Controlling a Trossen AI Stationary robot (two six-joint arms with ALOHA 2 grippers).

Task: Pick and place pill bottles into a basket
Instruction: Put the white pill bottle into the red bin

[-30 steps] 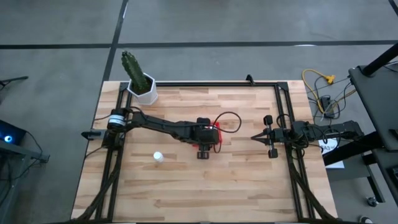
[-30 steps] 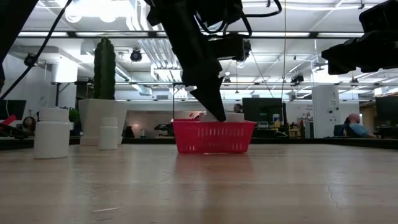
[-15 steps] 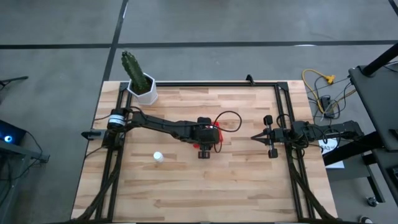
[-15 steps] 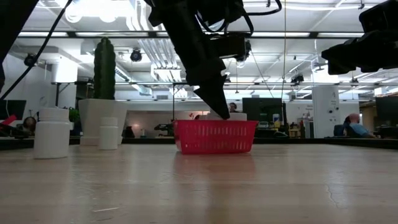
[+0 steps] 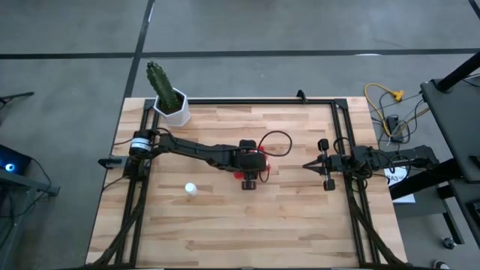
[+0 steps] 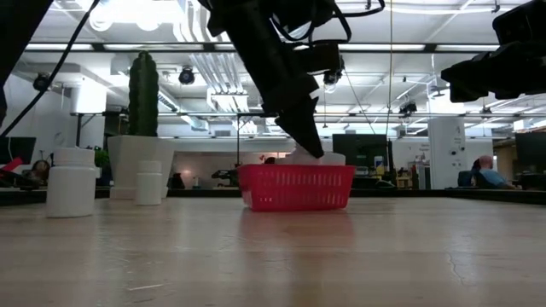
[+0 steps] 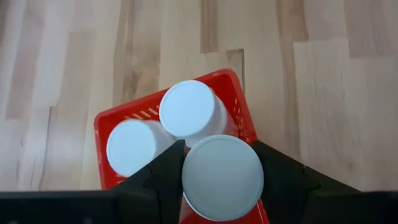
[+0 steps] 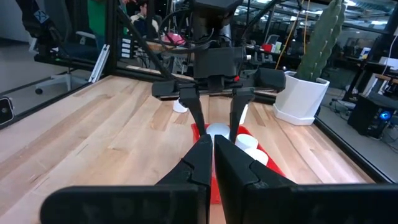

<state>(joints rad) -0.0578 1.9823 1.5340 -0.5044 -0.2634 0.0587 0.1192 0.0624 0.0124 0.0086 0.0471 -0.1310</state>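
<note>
1. Your left tool (image 7: 221,180) hangs over the red basket (image 7: 107,124) at mid-desk, its fingers clamped on a white pill bottle (image 7: 222,178) held above the basket's contents.
2. Two more bottles (image 7: 188,109) already stand inside the basket.
3. Two bottles stand on the desk (image 5: 300,217), well apart from the basket.
4. Your right tool (image 5: 309,166) waits at the right edge, fingers pressed together and empty.

An open-plan lab: ceiling ducts (image 6: 213,68), strip lights, monitors (image 6: 363,152), a seated person (image 6: 486,170) behind the wooden table (image 6: 341,247)
</note>
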